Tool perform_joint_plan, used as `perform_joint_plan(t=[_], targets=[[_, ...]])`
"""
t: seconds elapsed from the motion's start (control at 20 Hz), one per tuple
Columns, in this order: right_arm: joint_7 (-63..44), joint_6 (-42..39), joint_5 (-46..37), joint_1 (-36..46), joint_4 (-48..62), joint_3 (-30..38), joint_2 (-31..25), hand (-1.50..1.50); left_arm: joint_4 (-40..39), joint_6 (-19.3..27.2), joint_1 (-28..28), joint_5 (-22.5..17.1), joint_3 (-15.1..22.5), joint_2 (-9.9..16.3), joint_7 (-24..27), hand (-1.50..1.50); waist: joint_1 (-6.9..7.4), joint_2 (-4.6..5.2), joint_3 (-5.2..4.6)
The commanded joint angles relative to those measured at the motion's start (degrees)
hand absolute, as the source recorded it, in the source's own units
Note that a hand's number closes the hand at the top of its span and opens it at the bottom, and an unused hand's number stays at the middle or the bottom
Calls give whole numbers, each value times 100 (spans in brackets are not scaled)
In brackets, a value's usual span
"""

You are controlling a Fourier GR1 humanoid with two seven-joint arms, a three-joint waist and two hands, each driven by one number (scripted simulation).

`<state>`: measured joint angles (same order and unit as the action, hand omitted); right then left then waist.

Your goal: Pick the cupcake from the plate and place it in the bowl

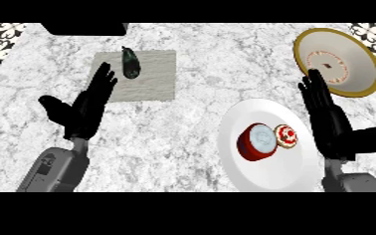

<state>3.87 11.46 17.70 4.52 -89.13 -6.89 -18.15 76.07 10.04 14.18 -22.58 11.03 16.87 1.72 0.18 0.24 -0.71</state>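
A small cupcake [286,136] with red and white topping sits on the right part of a white plate [257,172]. Touching it on the left is a red round bowl-like piece [257,142] with a pale inside, also on the plate. A wide gold-rimmed beige dish [352,55] lies at the far right. My right hand [327,117] stands open just right of the plate, fingers pointing up, fingertips reaching the dish's lower edge, holding nothing. My left hand [84,107] is open at the left, away from the plate, empty.
A grey mat [150,79] lies in the far middle-left with a dark green elongated vegetable [130,62] on its upper left part. A black block [84,28] sits at the counter's far edge. Bare marble counter [183,139] spreads between the hands.
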Motion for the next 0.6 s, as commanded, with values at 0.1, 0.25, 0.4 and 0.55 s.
perform_joint_plan(t=[0.1, 0.25, 0.4, 0.55], targets=[[-75, -966, 163, 208, 309, 108, -400, 150, 152, -326, -56, 226, -151, 572, -411, 0, 13, -23, 74], [-412, -1464, 254, 323, 31, -129, -671, 150, 132, -777, 51, 237, -400, 1335, -580, 0, 28, -28, 70], [1193, -513, -1738, -53, 320, -301, -1022, -150, 366, -880, -88, 26, -180, 1129, -966, 0, 19, -31, 80], [2236, -892, -1603, -671, 72, -619, -711, -150, 461, -852, 52, 100, -232, 1143, -1193, 0, -56, -35, 78]])
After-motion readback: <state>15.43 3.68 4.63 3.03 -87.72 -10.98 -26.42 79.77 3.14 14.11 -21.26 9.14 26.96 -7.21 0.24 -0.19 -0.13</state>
